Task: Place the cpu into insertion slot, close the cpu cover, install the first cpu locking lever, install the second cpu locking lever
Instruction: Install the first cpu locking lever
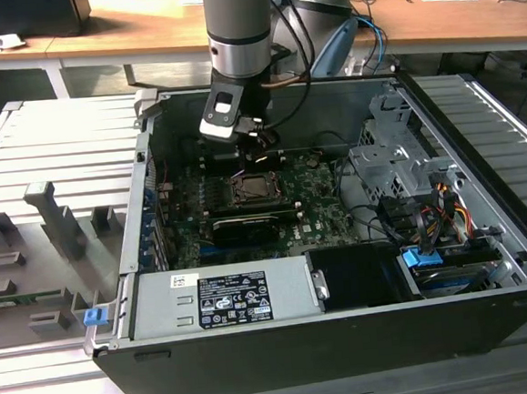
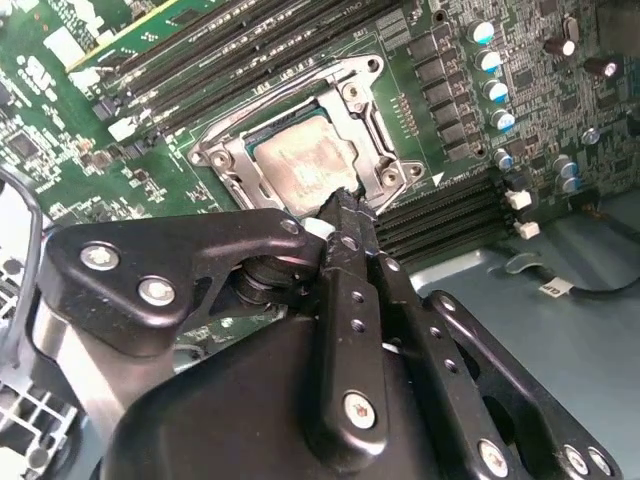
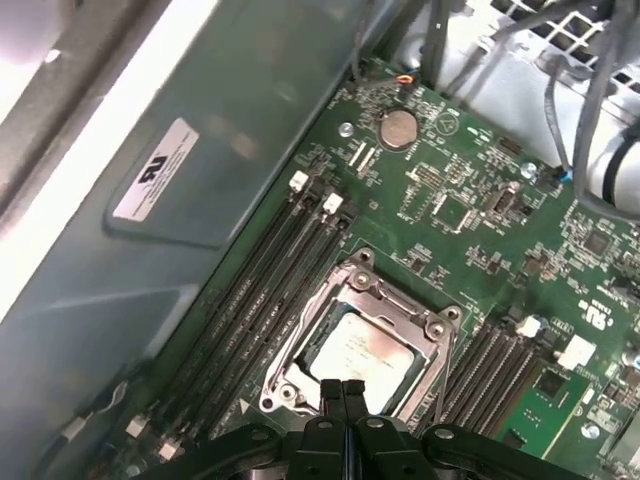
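The cpu (image 3: 365,350) (image 2: 305,165) lies flat in the insertion slot (image 3: 301,343), its silver top showing through the window of the cpu cover (image 3: 395,300) (image 2: 365,110). The cover looks lowered onto the socket. I cannot make out the locking levers. My gripper (image 3: 345,392) (image 2: 338,210) is shut, fingertips pressed together, and hangs just above one edge of the socket. Nothing shows between the fingers. In the exterior view the gripper (image 1: 258,152) hovers over the socket (image 1: 247,187) in the middle of the motherboard, inside the open computer case.
Long memory slots (image 3: 270,290) run on both sides of the socket. A black expansion card (image 1: 245,226) lies in front of it. The power supply (image 1: 221,301), drive cage (image 1: 398,164) and loose cables (image 1: 429,211) crowd the case. A grey fixture tray (image 1: 47,232) sits outside.
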`<action>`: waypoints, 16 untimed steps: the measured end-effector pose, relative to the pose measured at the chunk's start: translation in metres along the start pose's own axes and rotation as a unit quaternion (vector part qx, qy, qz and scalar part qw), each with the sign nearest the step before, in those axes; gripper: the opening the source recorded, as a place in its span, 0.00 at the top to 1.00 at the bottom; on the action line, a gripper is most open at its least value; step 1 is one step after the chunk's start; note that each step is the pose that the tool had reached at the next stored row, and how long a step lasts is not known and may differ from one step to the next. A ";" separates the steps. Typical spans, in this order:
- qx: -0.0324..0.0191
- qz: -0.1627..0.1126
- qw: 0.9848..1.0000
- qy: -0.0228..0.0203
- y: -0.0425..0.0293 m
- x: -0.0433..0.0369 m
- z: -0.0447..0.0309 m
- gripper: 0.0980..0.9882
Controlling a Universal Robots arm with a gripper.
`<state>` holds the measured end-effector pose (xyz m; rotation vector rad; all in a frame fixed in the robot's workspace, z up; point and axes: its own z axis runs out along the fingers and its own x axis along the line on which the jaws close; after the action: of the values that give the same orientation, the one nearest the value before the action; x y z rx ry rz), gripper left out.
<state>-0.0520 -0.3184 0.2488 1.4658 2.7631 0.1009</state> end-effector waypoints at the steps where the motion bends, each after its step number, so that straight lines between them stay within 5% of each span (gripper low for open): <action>1: 0.000 -0.009 1.000 0.001 0.0000 0.0000 0.0000 0.99; 7: 0.001 -0.042 0.999 0.003 -0.0001 0.0001 0.0000 0.99; 13: 0.002 -0.094 0.996 0.006 -0.0002 0.0002 0.0000 0.99; 16: 0.003 -0.128 0.992 0.008 -0.0004 0.0003 0.0000 0.99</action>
<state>-0.0524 -0.3184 0.2487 1.1037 2.9355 0.1027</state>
